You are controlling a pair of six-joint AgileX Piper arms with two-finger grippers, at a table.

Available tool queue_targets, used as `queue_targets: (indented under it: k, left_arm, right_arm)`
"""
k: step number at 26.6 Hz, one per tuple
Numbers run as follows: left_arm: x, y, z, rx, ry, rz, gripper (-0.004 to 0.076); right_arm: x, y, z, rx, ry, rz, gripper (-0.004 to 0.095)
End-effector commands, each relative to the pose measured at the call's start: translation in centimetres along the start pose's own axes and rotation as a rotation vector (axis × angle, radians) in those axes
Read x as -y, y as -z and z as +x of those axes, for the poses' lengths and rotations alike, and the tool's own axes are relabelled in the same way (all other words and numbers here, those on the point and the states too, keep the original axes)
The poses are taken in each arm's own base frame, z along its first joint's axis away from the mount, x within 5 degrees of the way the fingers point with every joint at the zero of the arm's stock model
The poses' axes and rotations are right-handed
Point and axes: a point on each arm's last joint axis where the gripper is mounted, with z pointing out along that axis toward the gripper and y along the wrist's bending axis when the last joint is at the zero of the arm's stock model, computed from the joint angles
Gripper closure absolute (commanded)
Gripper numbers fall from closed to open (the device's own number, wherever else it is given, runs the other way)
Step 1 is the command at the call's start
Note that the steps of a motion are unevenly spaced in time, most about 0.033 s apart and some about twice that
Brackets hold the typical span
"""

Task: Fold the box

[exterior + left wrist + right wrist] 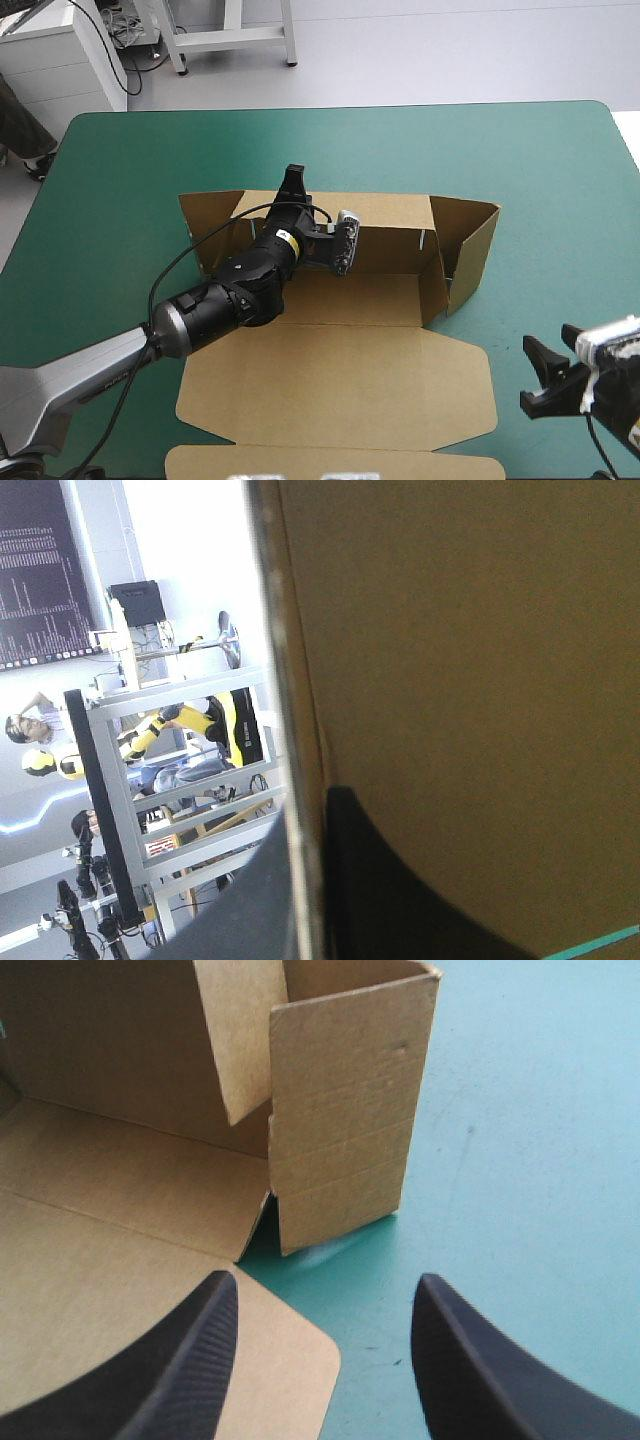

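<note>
1. Box position. The brown box [350, 290] lies at the middle of the table, on the teal-green cover [120, 180]. Its far wall [385, 212] stands upright. The right side wall [470, 245] also stands, with its end flap turned in toward the base. The lid [340, 385] lies flat, spread toward the table's near edge. The left end of the box is partly hidden behind my left arm.

2. Left gripper [293, 185]. My left arm reaches across the lid and the base to the far wall, left of its middle. The gripper sits at the top edge of that wall. In the left wrist view the board's edge runs up between my two black fingers [400, 900], one on each face of the sheet, all but closed. I am clamping the far wall.

3. Right gripper [541, 378]. It is over bare cover near the table's right near corner, just beside the lid's right edge and apart from the board. In the right wrist view my fingers [190, 1360] stand wide with nothing between them. The lid's rounded corner [300, 1360] lies beside the gripper, and the right side wall [345, 1110] stands ahead of it.
</note>
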Motion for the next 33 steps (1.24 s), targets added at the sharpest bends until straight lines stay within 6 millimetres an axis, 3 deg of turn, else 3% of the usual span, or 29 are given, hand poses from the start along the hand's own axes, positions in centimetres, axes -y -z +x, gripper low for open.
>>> queue_targets:
  k: [1, 11, 20, 27, 29, 33]
  left_arm:
    - [-1.9, 1.7, 0.2, 0.020, 0.007, -0.072, 0.0731]
    - [-1.7, 1.7, 0.2, 0.027, 0.040, -0.049, 0.0731]
    - [-1.7, 1.7, 0.2, 0.027, 0.040, -0.049, 0.0731]
    - [-1.7, 1.7, 0.2, 0.027, 0.040, -0.049, 0.0731]
    - [-1.7, 1.7, 0.1, 0.029, 0.040, -0.050, 0.0731]
    - [-1.7, 1.7, 0.1, 0.032, 0.040, -0.050, 0.0731]
  right_arm:
    - [0.0, -0.7, -4.8, 0.062, 0.048, 0.055, 0.0409]
    - [-0.5, -4.7, -14.6, 0.040, 0.111, 0.142, 0.0442]
    - [0.4, -10.0, -20.1, -0.075, 0.087, 0.197, 0.0469]
    - [3.4, -16.4, -20.8, -0.183, 0.004, 0.057, 0.0468]
    - [4.4, -20.9, -19.5, -0.291, 0.029, 0.018, 0.0468]
    - [4.5, -25.4, -17.1, -0.428, 0.051, -0.078, 0.0468]
